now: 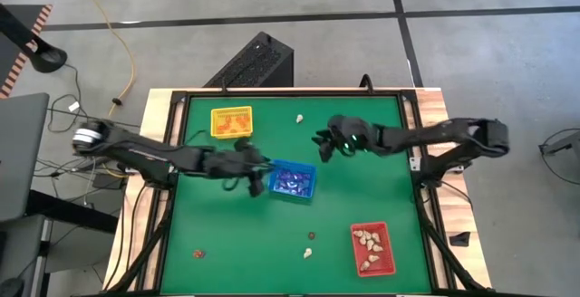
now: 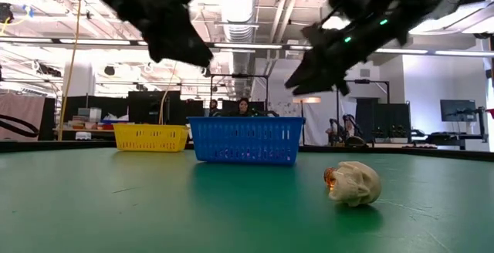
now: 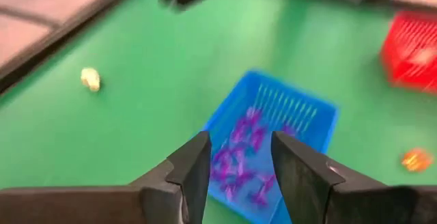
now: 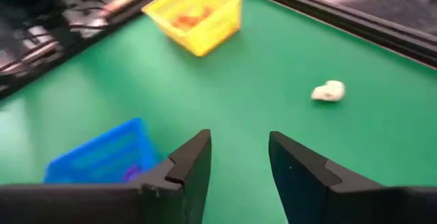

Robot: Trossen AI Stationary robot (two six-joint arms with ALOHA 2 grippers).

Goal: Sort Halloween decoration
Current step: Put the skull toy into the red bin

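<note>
Three small trays stand on the green table: a yellow tray (image 1: 231, 121) with orange trinkets, a blue tray (image 1: 293, 180) with purple ones (image 3: 239, 162), and a red tray (image 1: 372, 247) with cream ones. Loose Halloween decoration lies about: a cream piece (image 1: 300, 118) at the far side, a cream skull (image 2: 353, 182) and a dark piece (image 1: 311, 235) near the front, and an orange one (image 1: 198, 253) at the front left. My left gripper (image 3: 240, 149) hovers open at the blue tray's left side. My right gripper (image 4: 239, 145) hovers open right of the far cream piece (image 4: 328, 91).
Bare green surface lies between the trays. A raised black rim (image 1: 290, 93) runs round the table. Both arms reach in from the sides above the table's middle, their grippers a short way apart over the blue tray's far end.
</note>
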